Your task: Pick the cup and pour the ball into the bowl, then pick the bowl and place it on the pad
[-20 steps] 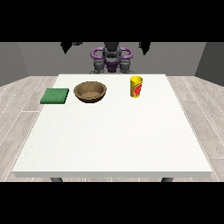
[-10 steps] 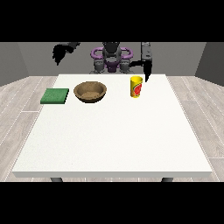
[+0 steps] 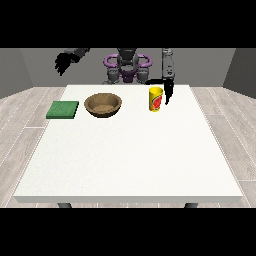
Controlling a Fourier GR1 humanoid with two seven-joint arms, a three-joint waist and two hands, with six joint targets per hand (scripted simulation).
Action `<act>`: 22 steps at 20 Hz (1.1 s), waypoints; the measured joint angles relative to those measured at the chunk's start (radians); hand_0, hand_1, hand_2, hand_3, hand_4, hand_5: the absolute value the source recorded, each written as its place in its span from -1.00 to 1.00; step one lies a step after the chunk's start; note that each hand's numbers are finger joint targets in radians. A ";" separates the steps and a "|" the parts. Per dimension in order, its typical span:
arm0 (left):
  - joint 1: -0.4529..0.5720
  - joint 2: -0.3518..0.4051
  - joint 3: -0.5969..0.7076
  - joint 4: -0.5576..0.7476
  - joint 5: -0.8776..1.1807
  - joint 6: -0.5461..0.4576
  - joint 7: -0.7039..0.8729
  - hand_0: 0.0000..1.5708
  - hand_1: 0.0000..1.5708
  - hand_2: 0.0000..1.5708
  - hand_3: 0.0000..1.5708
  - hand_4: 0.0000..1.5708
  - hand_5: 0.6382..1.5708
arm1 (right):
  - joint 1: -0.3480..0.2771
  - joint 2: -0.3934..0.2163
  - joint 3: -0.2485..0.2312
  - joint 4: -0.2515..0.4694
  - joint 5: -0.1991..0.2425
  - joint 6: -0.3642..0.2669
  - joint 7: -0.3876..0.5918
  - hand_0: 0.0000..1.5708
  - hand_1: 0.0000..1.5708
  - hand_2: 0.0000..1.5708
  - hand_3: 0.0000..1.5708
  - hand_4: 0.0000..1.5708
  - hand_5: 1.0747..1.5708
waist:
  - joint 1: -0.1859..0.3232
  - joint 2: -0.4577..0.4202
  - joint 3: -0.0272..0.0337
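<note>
A yellow cup (image 3: 156, 99) with a red mark stands upright at the back right of the white table (image 3: 130, 155). Any ball inside it is hidden. Left of it sits a brown bowl (image 3: 103, 104), and further left lies a flat green pad (image 3: 63, 109). The hand at the view's right (image 3: 167, 90) hangs close beside the cup's right side, fingers pointing down, holding nothing. The hand at the view's left (image 3: 63, 62) is raised in the air behind the pad, well above the table, with its fingers hanging relaxed.
The robot's torso (image 3: 127, 67) stands behind the table's far edge. Wooden floor surrounds the table. The table's front half stretches bare toward the camera.
The hand at the view's right has come down and in beside the cup. The hand at the view's left has swung a little outward and lower.
</note>
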 measured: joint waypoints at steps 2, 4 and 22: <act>-0.026 -0.003 0.013 0.065 0.001 0.003 -0.050 -1.00 -1.00 -1.00 -1.00 -0.77 0.68 | -0.007 -0.003 -0.001 0.019 0.001 0.013 -0.022 -1.00 -1.00 -1.00 -1.00 -0.14 0.97 | -0.006 0.017 -0.0001; -0.040 0.001 0.025 0.126 0.003 0.001 -0.085 -1.00 -1.00 -1.00 -1.00 -0.68 0.73 | 0.001 -0.017 -0.015 0.037 -0.006 0.030 -0.031 -1.00 -1.00 -1.00 -1.00 -0.15 0.97 | -0.012 0.008 -0.0003; -0.157 0.016 0.022 0.406 -0.147 0.275 -0.225 0.62 0.62 1.00 1.00 0.80 0.70 | -0.049 -0.167 -0.148 0.124 -0.157 0.152 0.038 -1.00 -1.00 -1.00 -0.60 -0.18 0.98 | -0.062 -0.024 0.0027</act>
